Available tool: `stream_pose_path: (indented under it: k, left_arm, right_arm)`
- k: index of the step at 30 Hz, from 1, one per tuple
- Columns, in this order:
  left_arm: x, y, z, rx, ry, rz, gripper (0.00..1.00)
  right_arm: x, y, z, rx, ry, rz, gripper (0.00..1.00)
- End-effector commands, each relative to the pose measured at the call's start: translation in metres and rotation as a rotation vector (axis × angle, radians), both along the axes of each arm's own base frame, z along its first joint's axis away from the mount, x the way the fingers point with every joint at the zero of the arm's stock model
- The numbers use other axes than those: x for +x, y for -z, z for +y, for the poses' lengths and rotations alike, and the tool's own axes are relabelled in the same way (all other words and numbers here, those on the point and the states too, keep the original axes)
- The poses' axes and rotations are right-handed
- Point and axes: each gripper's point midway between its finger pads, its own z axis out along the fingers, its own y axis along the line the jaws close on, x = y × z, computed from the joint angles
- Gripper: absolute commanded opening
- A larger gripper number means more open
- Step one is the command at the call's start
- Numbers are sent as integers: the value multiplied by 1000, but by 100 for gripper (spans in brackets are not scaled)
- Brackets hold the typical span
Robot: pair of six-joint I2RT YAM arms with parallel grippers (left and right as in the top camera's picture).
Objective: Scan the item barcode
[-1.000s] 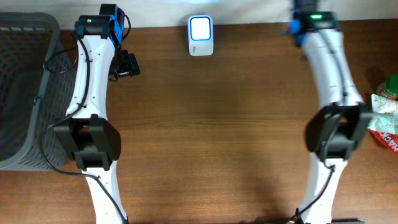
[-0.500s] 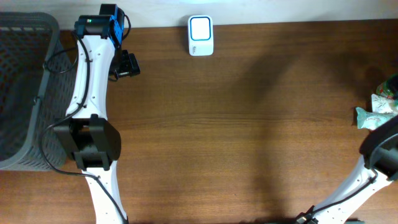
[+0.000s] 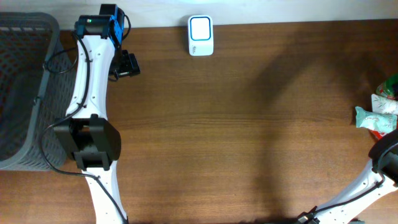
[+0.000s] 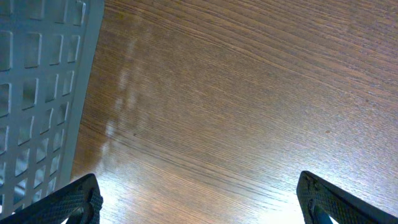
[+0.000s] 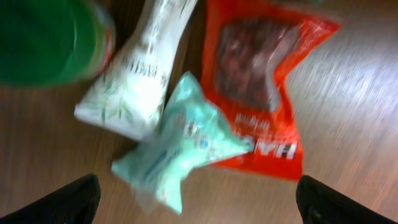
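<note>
- My right gripper (image 5: 199, 208) hangs over a small pile of goods at the right edge of the table (image 3: 249, 124). Its jaws are spread wide with nothing between them.
- A mint-green packet (image 5: 180, 146) lies nearest beneath it. It overlaps the edge of a red packet (image 5: 258, 93) and touches a white pouch (image 5: 140, 78). A green container (image 5: 46, 37) sits just beside them (too blurred for me to say what it is).
- I judge the mint-green packet light, soft and crinkly, with a film that may slip. I would pinch it gently across its puffed middle, so that both faces stay free. No barcode shows from here.
- The scanner (image 3: 200, 35) stands at the middle of the far edge, well apart from the pile.
- My left gripper (image 4: 199, 202) is also wide open and empty, over bare wood beside the grey basket (image 3: 22, 87). I see nothing in the part of the basket in view.
</note>
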Motion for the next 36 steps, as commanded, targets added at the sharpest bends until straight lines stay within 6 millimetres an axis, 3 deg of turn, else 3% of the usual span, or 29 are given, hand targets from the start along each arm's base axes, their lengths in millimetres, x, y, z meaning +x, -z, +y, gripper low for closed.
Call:
stream_pose_path:
  k: [1,5,9,11,14,18,24,27,29,31,36]
  left_arm:
    - [-1,-6,3,14,2,-9,99]
    - [-1,-6,2,14,4,-9,99]
    - [-1,-6,2,14,4,-9,99]
    - [-1,-6,2,14,4,-10,99]
    - [-1,-6,2,14,4,-9,99]
    - [-1,-6,2,14,4,-10,99]
    - [-1,-6,2,14,3,-10,99]
    - [-1,-6,1,14,6,-10,99]
    - [-1,-6,0,14,7,-10,99]
    - [-1,-6,0,14,7,-9,99]
    - [-1,-6,0,14,8,-10,99]
  right_arm:
    - [-3,-72,33,14,-48,-154,99]
    - [-23,-162,89,-68,-124,-274,99]
    - [-37,-250,184,-199,-395,-448,99]
    - [-47,-276,223,-238,-503,-523,99]
    - [-67,-294,269,-268,-640,-560,99]
    - [-91,-281,307,-251,-781,-548,99]
    - [-158,-202,331,-120,-865,-442,99]
    - [-189,-168,332,-55,-871,-322,99]
    - [-191,-159,332,-41,-871,-290,99]
    - [-190,-157,310,-146,-836,-210,99]
    - [-180,-152,309,-136,-844,-170,99]
